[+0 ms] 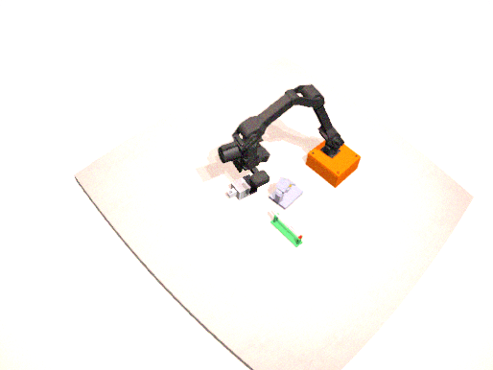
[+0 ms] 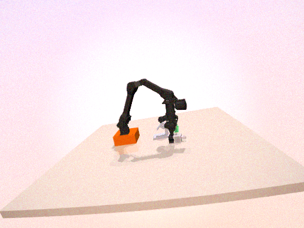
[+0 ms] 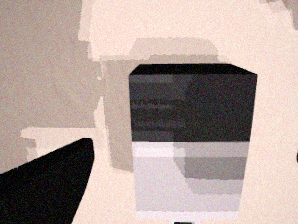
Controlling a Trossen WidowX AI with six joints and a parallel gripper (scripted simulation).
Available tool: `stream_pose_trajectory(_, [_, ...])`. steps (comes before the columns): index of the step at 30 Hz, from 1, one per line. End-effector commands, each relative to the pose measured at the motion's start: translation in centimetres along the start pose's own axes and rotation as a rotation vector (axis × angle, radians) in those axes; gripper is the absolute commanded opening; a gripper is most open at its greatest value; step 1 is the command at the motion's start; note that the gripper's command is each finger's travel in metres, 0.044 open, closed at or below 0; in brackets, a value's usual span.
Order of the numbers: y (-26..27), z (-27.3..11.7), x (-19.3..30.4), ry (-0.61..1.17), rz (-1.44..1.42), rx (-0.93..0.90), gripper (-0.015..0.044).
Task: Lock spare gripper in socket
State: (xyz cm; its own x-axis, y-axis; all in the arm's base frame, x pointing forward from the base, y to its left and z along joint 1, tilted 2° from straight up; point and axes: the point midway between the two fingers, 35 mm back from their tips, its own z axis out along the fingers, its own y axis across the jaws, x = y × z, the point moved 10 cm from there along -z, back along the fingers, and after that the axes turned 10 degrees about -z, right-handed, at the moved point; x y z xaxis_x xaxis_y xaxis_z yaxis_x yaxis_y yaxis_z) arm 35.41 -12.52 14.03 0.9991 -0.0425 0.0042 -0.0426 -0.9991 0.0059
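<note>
"Edges first, seen from above with twelve at the top?"

"The table (image 1: 345, 268) (image 2: 148, 180) has one corner at nine o'clock and another at three. Its dark edge runs from nine down towards six, well apart from the arm (image 1: 280, 107) (image 2: 154, 87)."

"Room around the things?"

"Taking the pale stand (image 1: 287, 197) (image 2: 159, 136) as centre, the orange block (image 1: 333, 163) (image 2: 126, 139) is at two, bearing the arm's foot. The black-and-white box (image 1: 241, 188) (image 2: 178, 137) (image 3: 190, 170), which looks like the spare gripper, is at nine, apart from the stand. The green holder (image 1: 286, 233) (image 2: 176, 129) is near, at six. A strip of table separates each from the stand."

"And the arm's gripper (image 1: 253, 178) (image 2: 171, 136) (image 3: 197, 149)?"

"Spread wide, pinching nothing. It's low at the box; close up, one black finger (image 3: 55, 180) stands at eight o'clock beside it. I can't tell about contact."

"Count them."

"One table, one arm, one orange block, one stand, one box, one holder. Smallest: one red spot (image 1: 300, 237) on the holder's four o'clock end, and one yellow speck (image 1: 290, 185) on the stand. Which is the pin, I can't tell. The box isn't docked."
</note>
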Motion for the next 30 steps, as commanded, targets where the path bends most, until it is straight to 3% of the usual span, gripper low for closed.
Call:
stream_pose_trajectory(1, [0.0,0.1,0.0,-0.001,0.000,0.000,0.0440])
stream_pose_trajectory(12, [0.0,0.0,0.0,-0.001,0.000,0.000,0.0440])
stream_pose_trajectory(21, [-0.1,-5.8,-0.3,0.000,0.000,0.000,0.0440])
stream_pose_trajectory(24, [0.0,-5.1,-0.2,0.001,-0.016,0.000,0.0440])
stream_pose_trajectory(30, [0.0,-5.2,-0.9,0.096,-0.538,-0.038,0.0440])
